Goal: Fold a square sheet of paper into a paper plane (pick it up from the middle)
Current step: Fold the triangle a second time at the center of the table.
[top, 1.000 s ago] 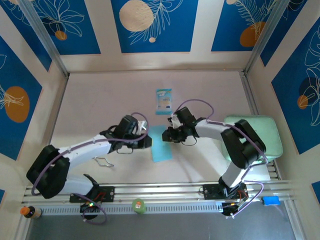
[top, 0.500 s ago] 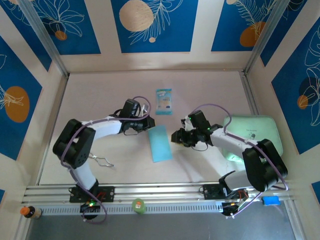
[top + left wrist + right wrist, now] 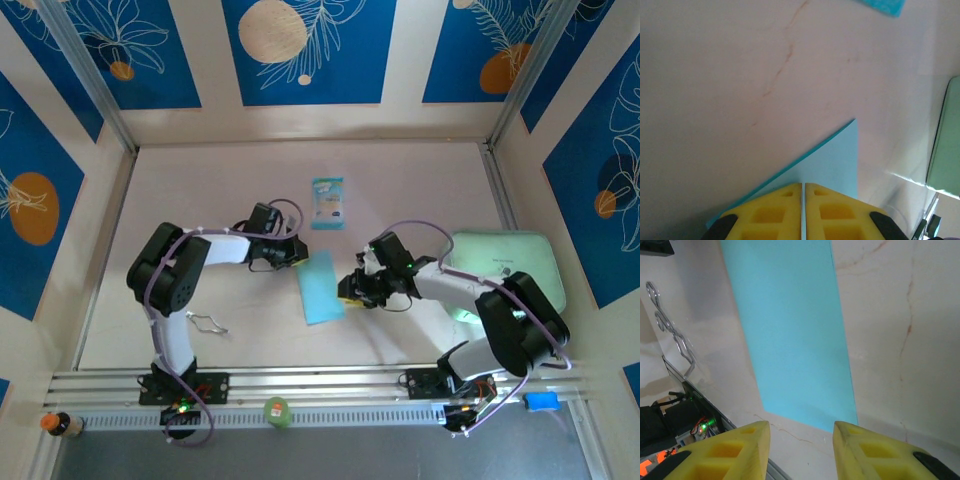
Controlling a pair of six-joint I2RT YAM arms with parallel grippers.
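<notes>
Over to the left gripper first: clamped shut, yellow pads pressed flat together with barely a seam between them. Parked low over the table, right at the far corner of the paper. From the wrist camera, a blue wedge of that sheet poking out ahead of the fingertips and off to their right. Too close to call whether any paper is caught in the seam.

Now the right gripper: fingers parted, with bare table showing in the gap. Nothing held there. Sitting just beside the paper on the side opposite the left gripper, tips low and aimed at the sheet. From its own camera, the nearest edge just ahead of the fingertips and the rest running away in front, flat and smooth.

So, paper squarely between the two grippers, lying on the table as a long narrow strip.

Elsewhere: a small teal-and-white packet out beyond the left gripper, apart from the paper. A pale green pad behind the right gripper, under that arm. A bent wire clip ahead and left of the right gripper, past the paper.
</notes>
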